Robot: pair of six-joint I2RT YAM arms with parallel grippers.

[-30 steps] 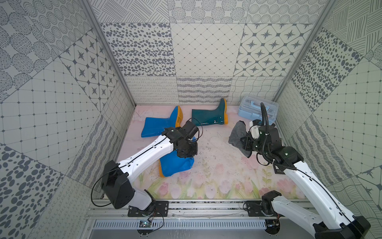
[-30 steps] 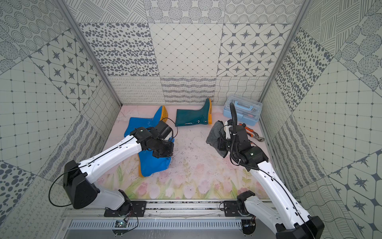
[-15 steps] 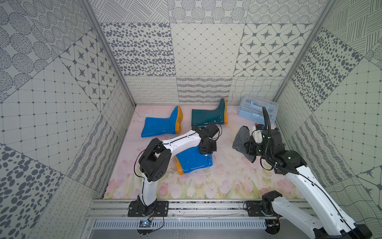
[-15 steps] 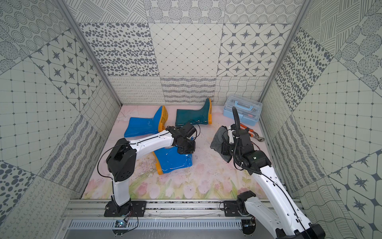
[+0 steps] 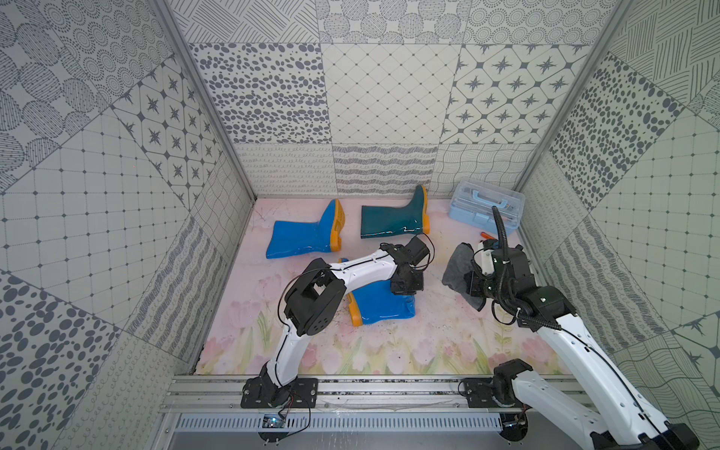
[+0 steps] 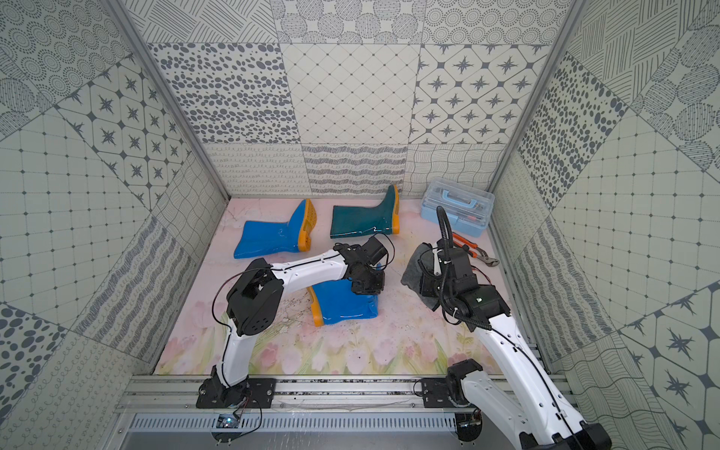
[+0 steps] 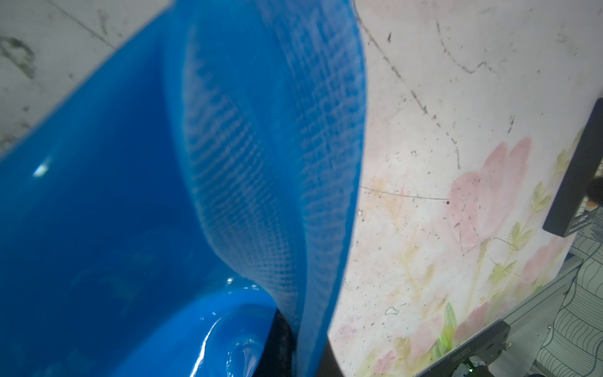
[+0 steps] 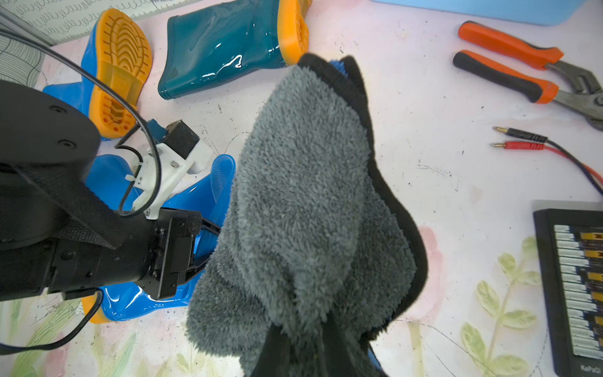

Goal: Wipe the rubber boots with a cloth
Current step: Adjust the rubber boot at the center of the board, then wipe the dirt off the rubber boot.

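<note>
In both top views a bright blue rubber boot [image 5: 383, 307] [image 6: 343, 307] lies on its side mid-floor, orange sole toward the left. My left gripper [image 5: 405, 288] [image 6: 366, 288] is shut on its shaft rim; the left wrist view shows the rim's wall [image 7: 313, 228] pinched at the gripper [image 7: 300, 346]. A second blue boot [image 5: 302, 237] [image 6: 269, 241] and a dark teal boot [image 5: 389, 222] [image 6: 360, 222] lie at the back. My right gripper [image 5: 465, 282] [image 8: 300, 346] is shut on the grey cloth [image 5: 461, 269] [image 8: 303, 212], which hangs just right of the held boot.
A light blue toolbox [image 5: 485, 208] [image 6: 457, 212] stands at the back right. Orange-handled pliers [image 6: 471, 247] [image 8: 522, 65], red and black plug leads [image 8: 522, 138] and a black device [image 8: 574, 287] lie along the right wall. Patterned walls close in three sides.
My left gripper has dragged the near blue boot rightward toward the middle, and the left arm's elbow has folded in. The right gripper with the cloth has barely shifted.
</note>
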